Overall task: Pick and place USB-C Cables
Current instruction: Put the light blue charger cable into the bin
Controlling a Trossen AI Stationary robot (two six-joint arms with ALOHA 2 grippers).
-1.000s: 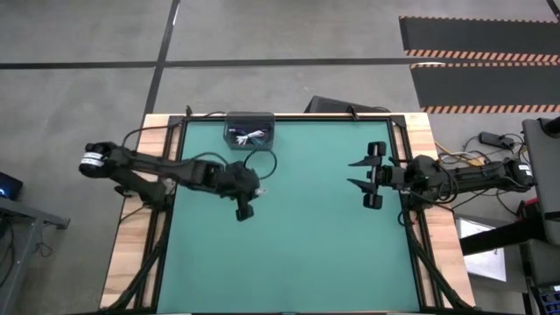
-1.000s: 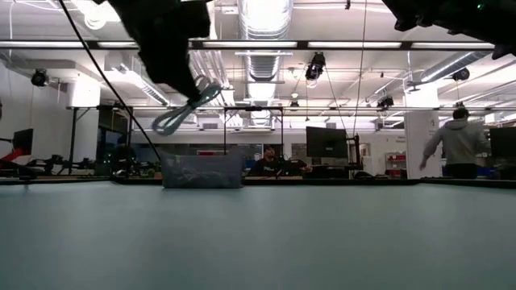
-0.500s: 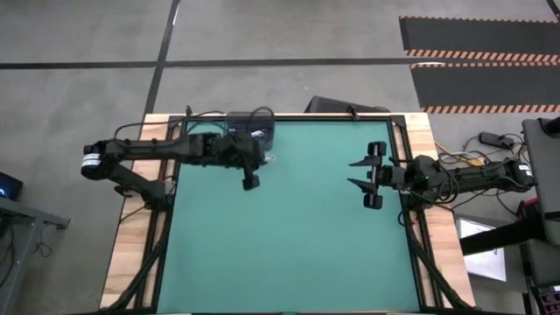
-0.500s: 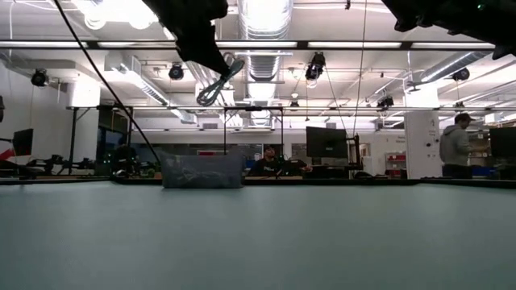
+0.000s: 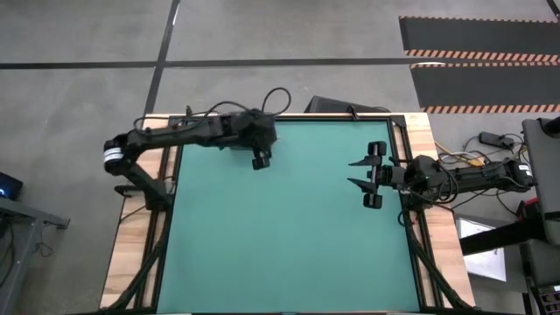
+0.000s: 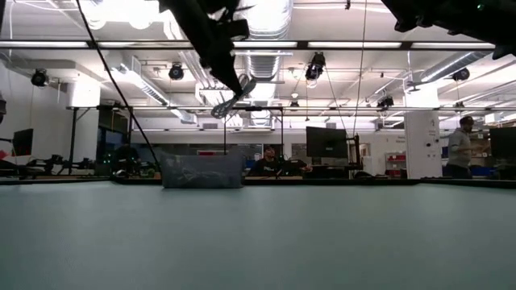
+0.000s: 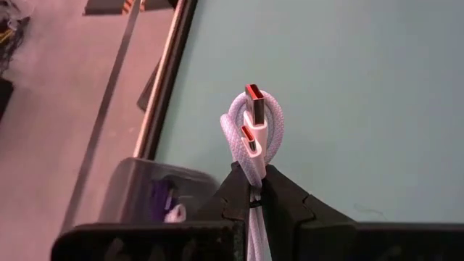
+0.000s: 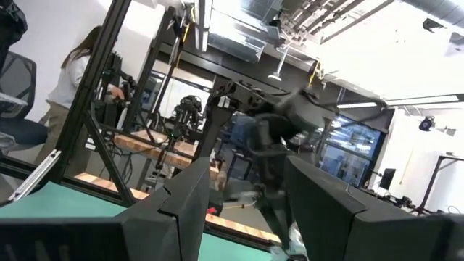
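A pale grey USB-C cable bundle (image 7: 254, 127) is looped, and its two plugs (image 7: 252, 101) stick out past the fingers of my left gripper (image 7: 250, 190), which is shut on it. In the low view the cable (image 6: 231, 98) hangs high over the far part of the table under that gripper (image 6: 235, 79). Seen from above, the left gripper (image 5: 260, 160) sits at the far edge, above a clear bin (image 7: 141, 194) that contains a purple cable (image 7: 161, 194). My right gripper (image 5: 366, 175) waits open over the table's right side. My left gripper pinches the bundle between its two fingers (image 7: 232, 190), across the strands (image 7: 254, 174) just below the looped end. The loop and both plugs project beyond the fingertips. The cable is lifted clear of the table and slants down from the fingers in the low view.
The clear bin (image 6: 201, 171) stands left of the middle of the table's far edge. The green mat (image 5: 289, 245) is bordered by a wooden frame (image 5: 131, 254). People and desks show in the room behind the table, and a person (image 8: 69, 69) appears in the right wrist view.
My left gripper has carried the cable from over the table's left-middle toward the far edge and slightly right, reaching the bin. It stayed shut on the cable, which swung under it and now hangs higher in the low view.
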